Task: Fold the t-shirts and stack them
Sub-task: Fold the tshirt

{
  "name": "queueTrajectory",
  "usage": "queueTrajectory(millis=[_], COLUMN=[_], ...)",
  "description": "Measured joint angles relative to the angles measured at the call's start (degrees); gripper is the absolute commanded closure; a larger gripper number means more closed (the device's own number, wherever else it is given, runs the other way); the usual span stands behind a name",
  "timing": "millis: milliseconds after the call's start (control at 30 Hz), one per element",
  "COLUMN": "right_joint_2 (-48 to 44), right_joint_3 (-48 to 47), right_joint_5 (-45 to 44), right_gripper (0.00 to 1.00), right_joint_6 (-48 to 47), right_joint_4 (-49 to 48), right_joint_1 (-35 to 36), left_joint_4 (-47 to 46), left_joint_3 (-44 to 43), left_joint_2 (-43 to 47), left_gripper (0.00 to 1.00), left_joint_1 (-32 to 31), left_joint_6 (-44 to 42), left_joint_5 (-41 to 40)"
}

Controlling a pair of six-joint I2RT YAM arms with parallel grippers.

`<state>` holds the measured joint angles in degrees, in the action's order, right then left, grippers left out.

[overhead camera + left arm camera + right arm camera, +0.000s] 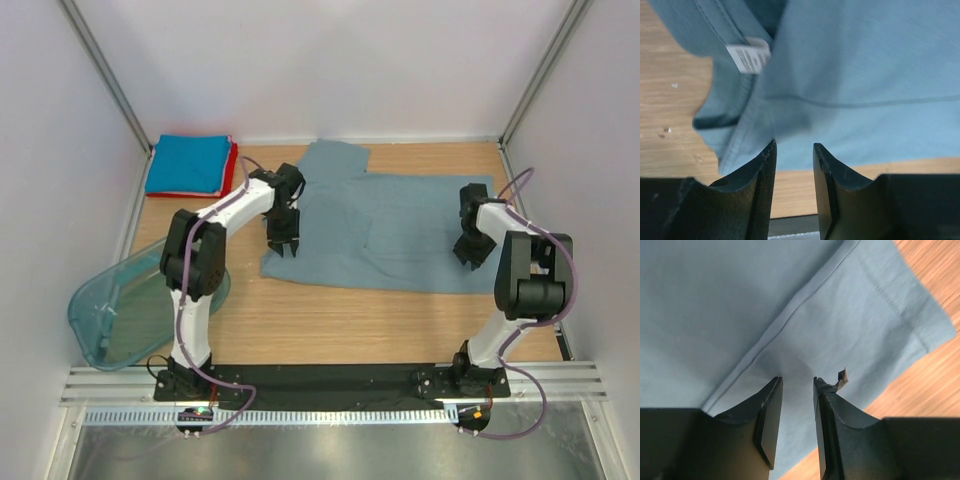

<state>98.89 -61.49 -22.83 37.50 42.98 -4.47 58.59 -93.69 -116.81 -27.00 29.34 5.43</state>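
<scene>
The left hand [794, 147] hangs low over the left edge of the grey-blue t-shirt [400, 235], its two fingers parted with nothing between them; bare wood and cloth show through the gap. Just beyond its tips the fabric is rumpled, the collar doubled over itself and the white neck label [747, 56] turned up beside it. The right hand [797, 381] is across at the shirt's right end, likewise parted and empty, poised above a flat stretch of cloth crossed by a seam [785, 320]. Between the two, the shirt lies spread on the desk [330, 330], one sleeve [335, 155] sticking out toward the far side. It is not yet folded, I'd say.

At the far left corner a blue t-shirt [190, 162] sits folded on a red t-shirt [233, 168]. A teal tub [105, 315] lies tilted at the near left, close to the left arm's elbow.

The trouble I'd expect is on the left. With the collar bunched, a pinch there may catch one layer only, or the label, and the fold would come out crooked. If the two hands lift unevenly, the cloth could drag and wrinkle. A wide swing of the left arm might also knock the tub or nudge the stack.
</scene>
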Motion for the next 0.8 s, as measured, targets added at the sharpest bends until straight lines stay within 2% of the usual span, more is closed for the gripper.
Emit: queueTrajectory(millis=[167,300,600,800], right_joint_2=[0.0,-0.2,-2.9,-3.2], right_joint_3=[1.0,2.0,5.4,3.7], right_joint_5=[0.3,0.3,-1.1,1.4], right_gripper=[0.64,0.64,0.63,0.55], right_joint_6=[-0.2,0.2,2.8,3.1], right_joint_4=[-3.6,-4.8,-6.8,-4.9], right_joint_1=[-5.7,-9.4,-10.0,-10.4], left_joint_4=[0.6,0.7,0.4,5.3], left_joint_3=[0.2,1.6,5.6,-1.2], left_joint_2=[-6.1,-5.1,-2.3,-2.3], left_gripper=[0.63,0.63,0.6,0.55], left_joint_1=[0.0,0.0,0.1,0.7], left_joint_6=[2.8,5.4,12.6,13.6], left_joint_5=[-6.2,-9.6,-11.2,-12.0])
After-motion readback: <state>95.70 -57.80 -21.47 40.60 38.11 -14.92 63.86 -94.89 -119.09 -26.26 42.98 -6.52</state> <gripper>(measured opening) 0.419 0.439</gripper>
